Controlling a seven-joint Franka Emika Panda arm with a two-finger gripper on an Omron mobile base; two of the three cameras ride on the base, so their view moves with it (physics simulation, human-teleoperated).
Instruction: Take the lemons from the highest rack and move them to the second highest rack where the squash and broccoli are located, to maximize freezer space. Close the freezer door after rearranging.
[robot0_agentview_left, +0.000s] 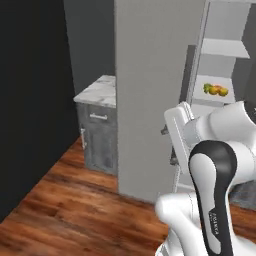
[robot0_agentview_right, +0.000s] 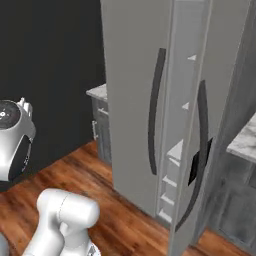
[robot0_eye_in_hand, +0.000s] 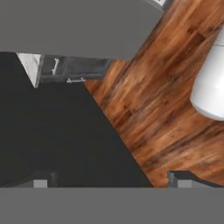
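- Lemons (robot0_agentview_left: 216, 90) sit as a small yellow cluster, with a touch of green and orange among them, on a white rack inside the open freezer; this is the second highest rack
- Freezer (robot0_agentview_left: 150, 75): a tall grey body fills the middle of both base views; its door (robot0_agentview_right: 197, 150) stands ajar, showing white racks (robot0_agentview_right: 175, 150) edge-on in the right base view
- Wooden floor (robot0_agentview_left: 85, 210) runs beneath, with a dark wall to the left
- Cabinet (robot0_agentview_left: 100, 140) with a marble tabletop (robot0_agentview_left: 100, 90) stands just beside the freezer, against the wall
- Robot arm (robot0_agentview_left: 215, 170) is folded low in front of the freezer, well apart from the racks
- Pincer (robot0_eye_in_hand: 109, 179): in the hand view its two dark tips stand wide apart with nothing between them, looking down at floor and wall
- Judgement: the lemons are already moved to the rack with the other produce; the next move calls for closing the freezer door
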